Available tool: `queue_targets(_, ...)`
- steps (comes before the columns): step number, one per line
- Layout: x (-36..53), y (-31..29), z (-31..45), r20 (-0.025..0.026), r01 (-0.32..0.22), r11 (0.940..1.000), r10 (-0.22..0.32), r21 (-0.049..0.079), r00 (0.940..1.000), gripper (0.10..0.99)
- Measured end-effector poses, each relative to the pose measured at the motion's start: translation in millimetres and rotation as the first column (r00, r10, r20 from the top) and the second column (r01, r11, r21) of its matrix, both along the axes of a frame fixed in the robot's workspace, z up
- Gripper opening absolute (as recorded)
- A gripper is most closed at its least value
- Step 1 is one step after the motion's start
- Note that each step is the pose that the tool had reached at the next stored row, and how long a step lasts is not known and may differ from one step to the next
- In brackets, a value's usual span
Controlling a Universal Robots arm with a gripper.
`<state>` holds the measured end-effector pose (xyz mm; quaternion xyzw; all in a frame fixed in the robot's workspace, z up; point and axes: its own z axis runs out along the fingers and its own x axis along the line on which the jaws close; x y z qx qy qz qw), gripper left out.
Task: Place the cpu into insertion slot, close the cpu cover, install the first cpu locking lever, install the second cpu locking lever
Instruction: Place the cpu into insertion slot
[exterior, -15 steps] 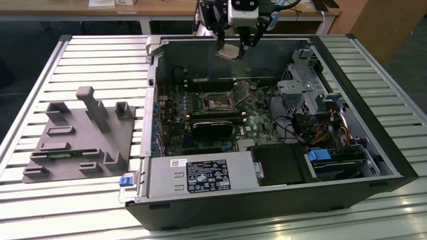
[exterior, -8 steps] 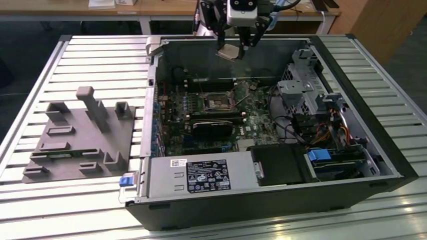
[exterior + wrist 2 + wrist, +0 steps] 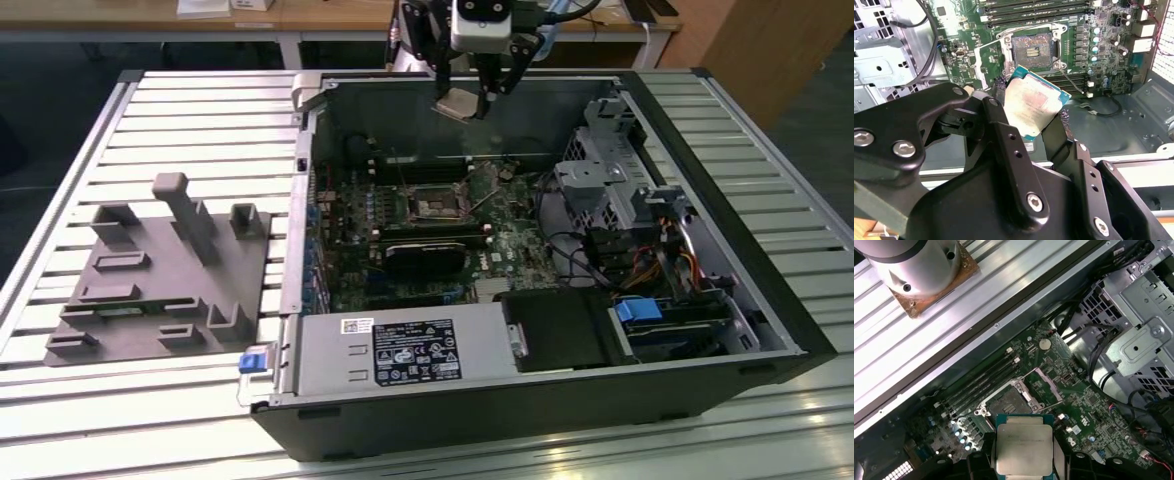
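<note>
Working from the exterior view's left, we note a grey moulded fixture [image 3: 154, 270] on the slatted worktop [image 3: 200, 110] near that edge, well apart from the work. Next comes the open computer case [image 3: 534, 400], laid on its side at mid-worktop. We judge this is so that the green board [image 3: 400, 230] faces up and can be reached from above. At the board's middle the insertion slot [image 3: 438, 207] shows its dark centre bare, so nothing is seated yet. In the second wrist view the cpu cover [image 3: 988, 59] is swung off to one side of the slot, which leaves the opening free for the chip. The gripper [image 3: 465, 100] hangs over the case's far edge, well above the board, with its fingers [image 3: 1000, 89] clamped on two opposite edges of the cpu [image 3: 461, 104]. We read this edge hold as sparing the pale metal face and the underside. The chip looks tilted, not square to the slot. Toward the exterior view's right, the drive cage [image 3: 601, 180] and cables [image 3: 641, 265] crowd that wall of the case, well away from the slot. We think a descent from straight above would avoid them.
</note>
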<state>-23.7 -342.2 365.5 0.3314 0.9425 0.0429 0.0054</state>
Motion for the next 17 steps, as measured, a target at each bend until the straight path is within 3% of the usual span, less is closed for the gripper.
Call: queue_targets(17, 0.0, 0.3, -0.8, 0.0, 0.06, 0.9982, -0.06, 0.0, 0.9982, 0.541)
